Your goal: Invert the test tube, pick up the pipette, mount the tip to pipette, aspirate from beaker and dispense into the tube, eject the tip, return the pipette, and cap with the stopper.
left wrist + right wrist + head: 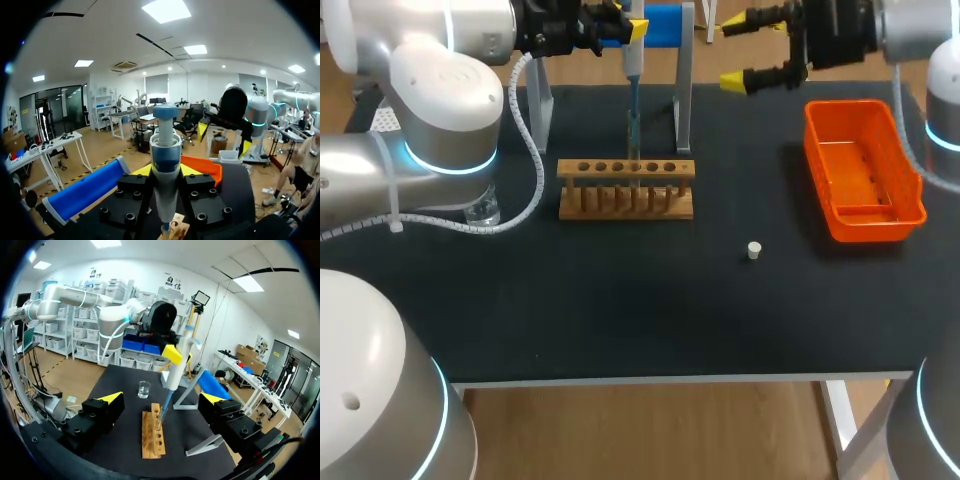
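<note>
My left gripper (612, 27) is shut on the white and blue pipette (633, 68), which it holds upright above the wooden tube rack (625, 188). The pipette's tip (633, 140) reaches down to a middle hole of the rack; I cannot make out a tube there. In the left wrist view the pipette (165, 165) stands between the yellow fingertips (142, 170). The right gripper (748, 55) hangs open behind and to the right of the rack, holding nothing. Seen from the right wrist, the pipette (178, 362) and rack (152, 437) lie ahead of its open gripper (162, 399). A small white stopper (753, 250) lies on the mat.
A glass beaker (483, 211) stands left of the rack, partly under my left arm, and shows as the beaker (144, 389) beyond the rack from the right wrist. An orange tray (865, 172) sits at the right. The pipette stand (682, 60) with its blue bar rises behind the rack.
</note>
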`<state>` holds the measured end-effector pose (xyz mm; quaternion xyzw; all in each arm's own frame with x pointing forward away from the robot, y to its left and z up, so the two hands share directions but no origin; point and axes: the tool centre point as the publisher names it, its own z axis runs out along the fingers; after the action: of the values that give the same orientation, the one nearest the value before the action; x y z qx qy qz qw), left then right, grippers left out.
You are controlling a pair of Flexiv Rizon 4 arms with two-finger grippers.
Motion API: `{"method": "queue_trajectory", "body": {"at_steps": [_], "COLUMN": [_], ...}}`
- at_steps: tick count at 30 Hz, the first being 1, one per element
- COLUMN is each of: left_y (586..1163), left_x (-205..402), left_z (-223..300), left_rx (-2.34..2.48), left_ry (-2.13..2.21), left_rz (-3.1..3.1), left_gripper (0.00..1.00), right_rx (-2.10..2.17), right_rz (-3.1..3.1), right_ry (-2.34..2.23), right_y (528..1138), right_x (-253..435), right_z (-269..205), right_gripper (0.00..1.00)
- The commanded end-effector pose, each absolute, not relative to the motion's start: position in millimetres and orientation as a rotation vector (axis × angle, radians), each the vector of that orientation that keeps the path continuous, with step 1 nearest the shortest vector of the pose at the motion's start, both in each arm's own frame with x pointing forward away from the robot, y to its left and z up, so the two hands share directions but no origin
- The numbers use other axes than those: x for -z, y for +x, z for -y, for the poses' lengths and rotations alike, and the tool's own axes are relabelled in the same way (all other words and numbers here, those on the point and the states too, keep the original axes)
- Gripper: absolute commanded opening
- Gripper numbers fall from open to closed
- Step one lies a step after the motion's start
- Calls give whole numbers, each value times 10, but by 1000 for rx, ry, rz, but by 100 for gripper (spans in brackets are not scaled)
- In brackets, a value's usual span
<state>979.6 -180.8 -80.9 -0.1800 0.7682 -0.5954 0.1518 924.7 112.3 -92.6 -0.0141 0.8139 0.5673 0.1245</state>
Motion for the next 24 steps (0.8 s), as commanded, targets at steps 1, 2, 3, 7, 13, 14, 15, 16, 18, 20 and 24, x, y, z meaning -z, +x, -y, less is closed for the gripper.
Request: {"method": "queue_trajectory", "body": {"at_steps": [1, 2, 3, 7, 13, 14, 15, 16, 18, 20, 24], "left_y": [9794, 9794, 9794, 9794, 9794, 9794, 9794, 9794, 9794, 9794, 9794], "left_x": [823, 823, 823, 823, 823, 823, 823, 823, 823, 823, 823], "left_z": [1811, 1811, 1811, 1811, 1811, 1811, 1811, 1811, 1811, 1811, 1811], "left_rx": [1714, 1714, 1714, 1714, 1714, 1714, 1714, 1714, 1714, 1714, 1714], "left_ry": [-515, -515, -515, -515, -515, -515, -515, -515, -515, -515, -515], "left_rz": [-2197, -2197, -2197, -2197, -2197, -2197, -2197, -2197, -2197, -2197, -2197], "left_gripper": [0, 0, 0, 0, 0, 0, 0, 0, 0, 0, 0], "right_rx": [-1652, -1659, -1666, -1670, -1687, -1688, -1691, -1697, -1706, -1715, -1737], "right_rz": [-2384, -2381, -2377, -2370, -2366, -2365, -2364, -2361, -2358, -2355, -2343], "right_ry": [-34, -37, -41, -54, -48, -46, -44, -42, -42, -48, -59], "right_y": [9280, 9293, 9306, 9358, 9462, 9479, 9491, 9503, 9524, 9540, 9565], "right_x": [644, 582, 524, 338, 160, 136, 111, 87, 50, 15, -39], "right_z": [-1144, -1162, -1182, -1270, -1400, -1422, -1446, -1469, -1513, -1557, -1633], "right_gripper": [100, 100, 100, 100, 100, 100, 100, 100, 100, 95, 34]}}
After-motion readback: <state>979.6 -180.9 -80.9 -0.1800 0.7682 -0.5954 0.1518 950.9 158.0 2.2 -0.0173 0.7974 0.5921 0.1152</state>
